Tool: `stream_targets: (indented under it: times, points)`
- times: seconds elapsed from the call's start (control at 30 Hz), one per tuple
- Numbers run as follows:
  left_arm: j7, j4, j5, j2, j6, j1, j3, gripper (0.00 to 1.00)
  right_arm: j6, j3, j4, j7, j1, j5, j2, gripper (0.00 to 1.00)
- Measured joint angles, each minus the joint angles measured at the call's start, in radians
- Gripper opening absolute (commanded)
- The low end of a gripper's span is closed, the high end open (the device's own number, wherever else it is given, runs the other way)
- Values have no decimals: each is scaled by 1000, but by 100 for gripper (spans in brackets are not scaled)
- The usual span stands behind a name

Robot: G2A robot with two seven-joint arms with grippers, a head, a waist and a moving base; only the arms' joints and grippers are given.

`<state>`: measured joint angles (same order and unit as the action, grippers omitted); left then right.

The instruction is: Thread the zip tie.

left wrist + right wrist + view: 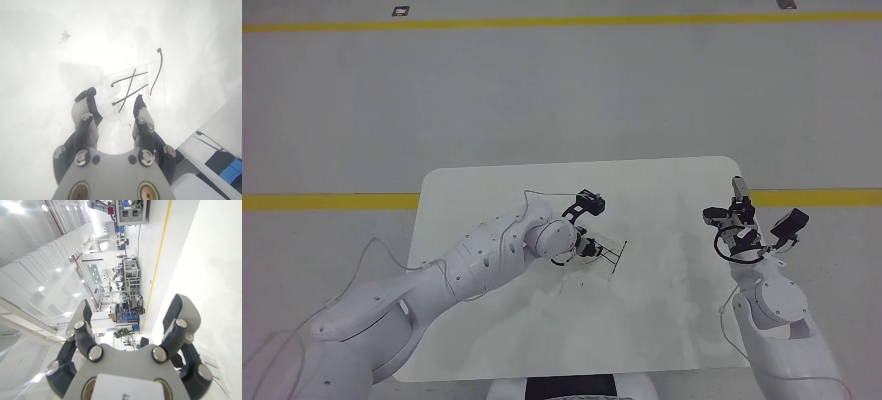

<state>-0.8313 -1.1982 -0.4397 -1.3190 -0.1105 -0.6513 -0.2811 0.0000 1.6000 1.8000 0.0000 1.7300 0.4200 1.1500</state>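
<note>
- Zip ties point(130, 87), four thin black ones, lie near the middle of the white counter point(672, 330). They rest on what looks like a clear plastic sheet point(158, 102), though its edges are faint in the glare.
- Three of them cross one another in a loose pile. A lone tie point(158, 72) lies just beside them, apart and gently bowed, with its square head at the end away from the arm.
- None is looped or threaded, so the step in hand is, as I judge it, picking one up.
- To do it well, go for the lone tie: nothing overlaps it, so a pinch there should not drag the others.
- Set the jaws across the strap, not along it, and come down low. The strap lies flat and is thin enough to slip out of a shallow grip.
- Take it near one end, so that head and tail are left free for the other arm to feed through.
- Left jaws hang just above the sheet, about half open and holding nothing. One dark fingertip point(140, 99) is near the lone tie's pointed end, and the crossed pile shows between the two tips, with no contact that I can make out.
- Right jaws are wide open and empty too. They are raised by the counter's right edge, well apart from the ties, and point out toward the room.
</note>
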Motion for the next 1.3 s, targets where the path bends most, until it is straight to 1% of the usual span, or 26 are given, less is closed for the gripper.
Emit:
stream_targets:
  times: [0.23,0.33,0.47,0.67,0.83,0.9,1.0,1.03,1.23,1.3]
  points:
    - [6,9,3,-3,21,-13,-18,38,0,0,0,0,0,0,0,100]
    - [8,13,-1,-4,32,-15,-24,37,0,0,0,0,0,0,0,100]
    - [5,17,-9,-5,40,-17,-34,32,0,0,0,0,0,0,0,100]
    - [6,21,-13,-6,55,-25,-46,31,0,0,0,0,0,0,0,100]
    - [29,24,-17,-6,72,-36,-59,29,0,0,0,0,0,0,0,100]
    - [43,22,-20,-5,85,-42,-65,30,0,0,0,0,0,0,0,100]
    - [53,23,-24,0,115,-52,-74,30,0,0,0,0,0,0,0,100]
    - [53,23,-27,1,120,-55,-75,31,0,0,0,0,0,0,0,100]
    - [53,28,-37,4,143,-68,-85,29,0,0,0,0,0,0,0,100]
    - [56,30,-36,4,152,-70,-90,26,0,0,0,0,0,0,0,100]
